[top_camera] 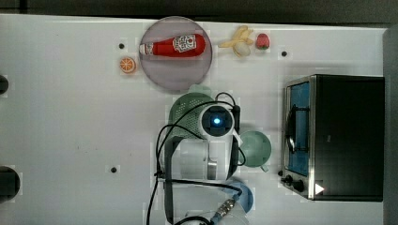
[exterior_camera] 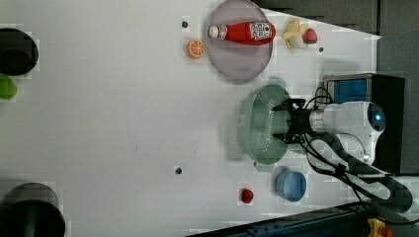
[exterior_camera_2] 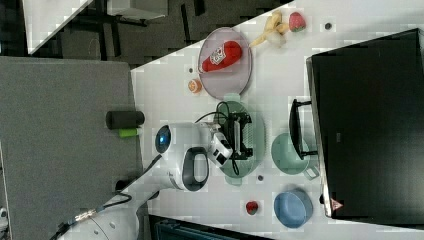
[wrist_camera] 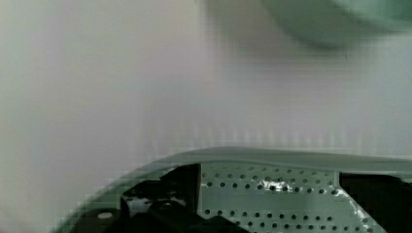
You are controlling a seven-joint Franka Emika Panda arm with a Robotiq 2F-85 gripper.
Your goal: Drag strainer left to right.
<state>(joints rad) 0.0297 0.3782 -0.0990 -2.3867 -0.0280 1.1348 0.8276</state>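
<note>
1. Near the surface's middle sits the pale mint-green perforated oval plastic strainer; the black gripper, jaws spread and grasping nothing, reaches inside it.
2. Beside it, the round grey plate holds a red ketchup bottle.

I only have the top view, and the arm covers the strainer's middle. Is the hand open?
Observer: Yes. In the left view the hand stands open, inside the strainer.
Operator: Holding anything?
Observer: Nothing. In the wrist view the strainer's holed wall faces the open hand, not clamped.
Operator: Anything else under the arm?
Observer: A small red thing beside the blue bowl.
</note>
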